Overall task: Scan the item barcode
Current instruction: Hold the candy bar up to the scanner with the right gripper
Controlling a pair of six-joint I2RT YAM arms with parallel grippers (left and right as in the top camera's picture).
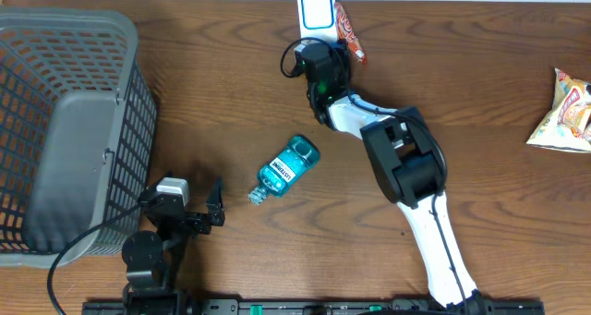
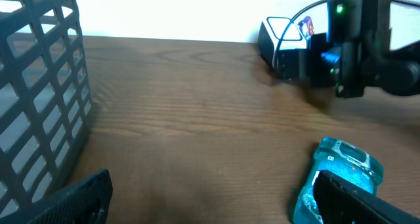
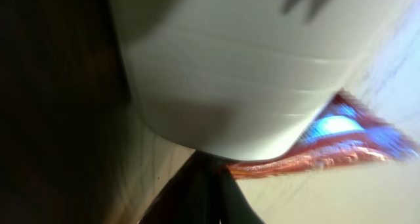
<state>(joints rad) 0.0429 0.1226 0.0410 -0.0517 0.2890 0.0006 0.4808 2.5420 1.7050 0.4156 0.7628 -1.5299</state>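
Note:
At the far edge of the table stands a white scanner [image 1: 317,10] with a blue-rimmed face; it fills the right wrist view [image 3: 223,73]. My right gripper [image 1: 342,42] is shut and empty, next to a red snack packet [image 1: 351,29] that lies right beside the scanner. In the right wrist view the packet [image 3: 341,145] shows beside my closed fingertips [image 3: 216,175], just under the scanner body. A teal mouthwash bottle [image 1: 288,167] lies on its side mid-table. My left gripper [image 1: 196,197] stands open and empty to its left, the bottle [image 2: 344,168] just to the right of its right finger [image 2: 357,201].
A grey mesh basket [image 1: 65,121] takes up the left side, close to my left gripper. A yellow and white snack bag [image 1: 565,112] lies at the right edge. The right arm [image 1: 406,158] stretches diagonally across the middle right.

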